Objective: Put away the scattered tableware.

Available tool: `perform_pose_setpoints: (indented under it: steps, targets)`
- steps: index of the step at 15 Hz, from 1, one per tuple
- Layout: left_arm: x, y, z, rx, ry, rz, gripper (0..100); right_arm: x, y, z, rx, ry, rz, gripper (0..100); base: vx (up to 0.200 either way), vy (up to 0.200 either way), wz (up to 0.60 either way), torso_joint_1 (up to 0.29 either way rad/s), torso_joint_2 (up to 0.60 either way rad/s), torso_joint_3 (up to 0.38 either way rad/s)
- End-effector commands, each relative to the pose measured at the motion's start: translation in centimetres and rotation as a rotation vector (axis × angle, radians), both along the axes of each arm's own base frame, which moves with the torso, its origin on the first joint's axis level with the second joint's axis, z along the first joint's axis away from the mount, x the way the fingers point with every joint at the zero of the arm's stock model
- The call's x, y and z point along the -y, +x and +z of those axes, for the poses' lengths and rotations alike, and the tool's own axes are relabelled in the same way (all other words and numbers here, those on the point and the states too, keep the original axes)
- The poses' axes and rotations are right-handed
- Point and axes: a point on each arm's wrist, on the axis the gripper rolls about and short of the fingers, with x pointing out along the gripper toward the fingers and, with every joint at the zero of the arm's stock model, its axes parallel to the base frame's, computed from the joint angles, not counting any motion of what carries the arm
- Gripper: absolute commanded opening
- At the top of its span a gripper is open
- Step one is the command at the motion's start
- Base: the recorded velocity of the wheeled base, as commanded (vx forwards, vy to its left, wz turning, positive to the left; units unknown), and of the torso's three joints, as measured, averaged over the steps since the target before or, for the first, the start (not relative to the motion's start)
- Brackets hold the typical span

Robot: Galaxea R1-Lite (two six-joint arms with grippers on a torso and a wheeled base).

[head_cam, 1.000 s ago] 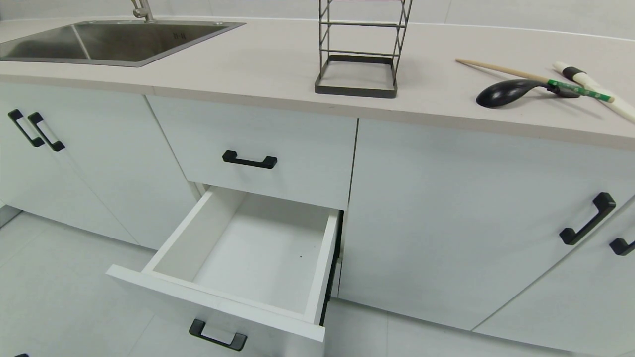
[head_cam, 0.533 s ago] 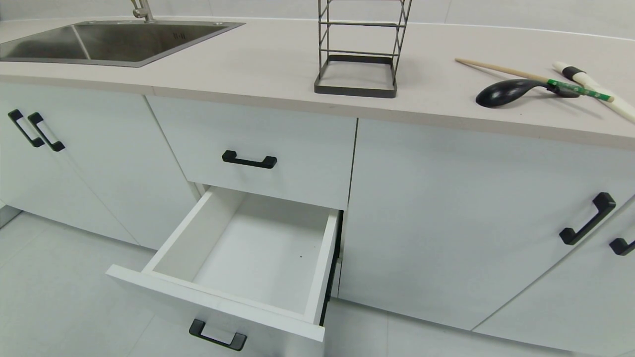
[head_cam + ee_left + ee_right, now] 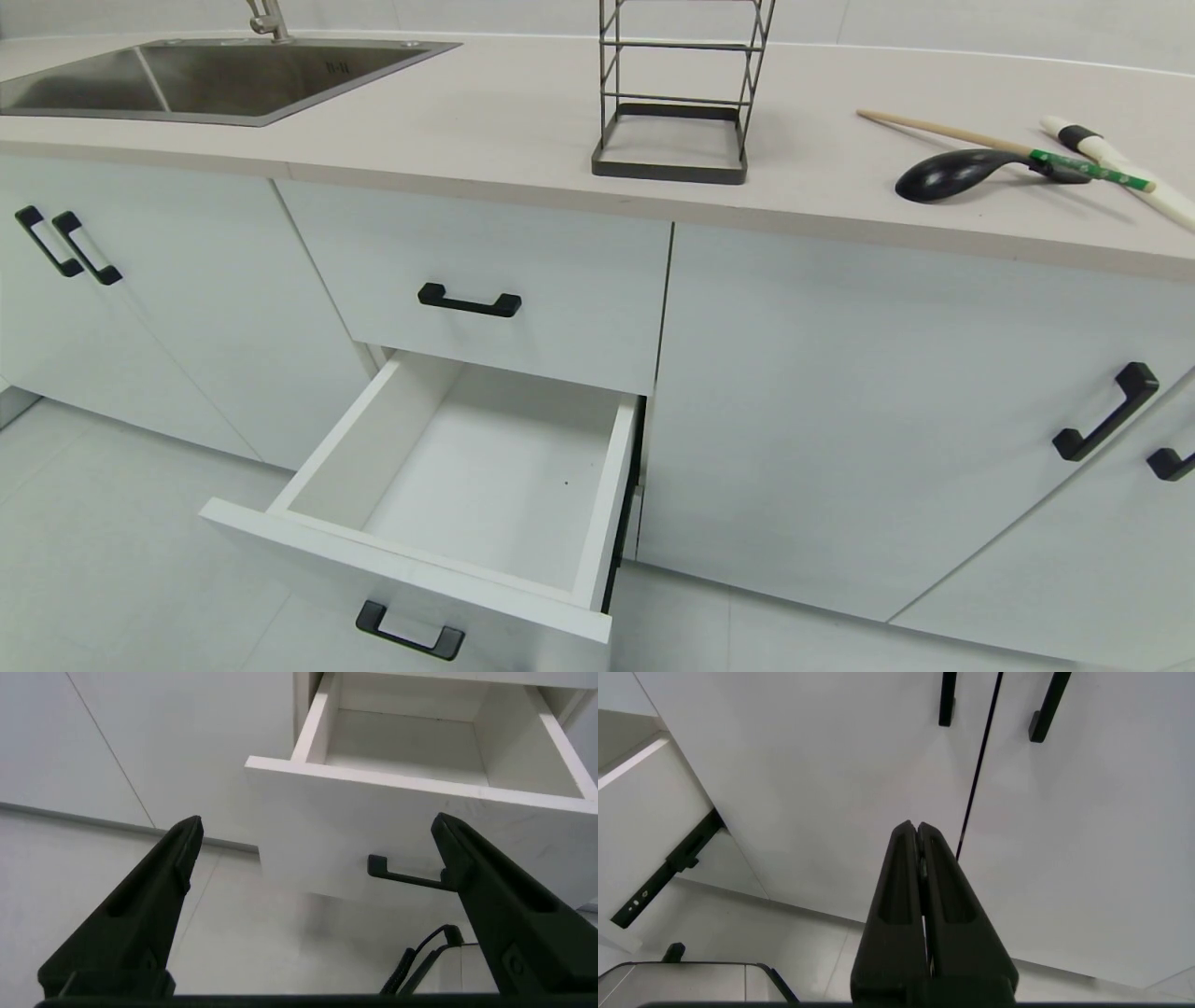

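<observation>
A black ladle point(image 3: 962, 174) lies on the counter at the right, with a wooden stick with a green band point(image 3: 1004, 147) and a white utensil with a black band point(image 3: 1120, 171) beside it. The lower white drawer point(image 3: 448, 485) stands pulled out and bare inside; its front panel point(image 3: 420, 821) and black handle point(image 3: 404, 872) face my left gripper point(image 3: 318, 835), which is open, low in front of the drawer. My right gripper point(image 3: 918, 835) is shut with nothing in it, pointing at the white cabinet doors point(image 3: 878, 775) near the floor.
A dark wire rack point(image 3: 674, 103) stands at the counter's middle. A steel sink point(image 3: 196, 75) is set in at the left. A shut drawer with a black handle point(image 3: 470, 301) sits above the open one. Cabinet doors with black handles point(image 3: 1106, 413) flank it.
</observation>
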Motion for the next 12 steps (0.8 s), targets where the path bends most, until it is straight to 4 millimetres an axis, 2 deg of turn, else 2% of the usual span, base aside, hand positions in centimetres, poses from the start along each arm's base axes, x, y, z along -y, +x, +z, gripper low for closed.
perform_pose_setpoints:
  steps: [1, 12]
  targets:
    - [0.0, 0.01, 0.0, -0.002, 0.0, -0.001, 100, 0.0, 0.01, 0.01, -0.001, -0.001, 0.0, 0, 0.0, 0.0, 0.0, 0.0, 0.0, 0.0]
    - [0.0, 0.01, 0.0, -0.002, 0.0, -0.001, 100, 0.0, 0.01, 0.01, -0.001, -0.002, -0.001, 0, 0.0, 0.0, 0.0, 0.0, 0.0, 0.0]
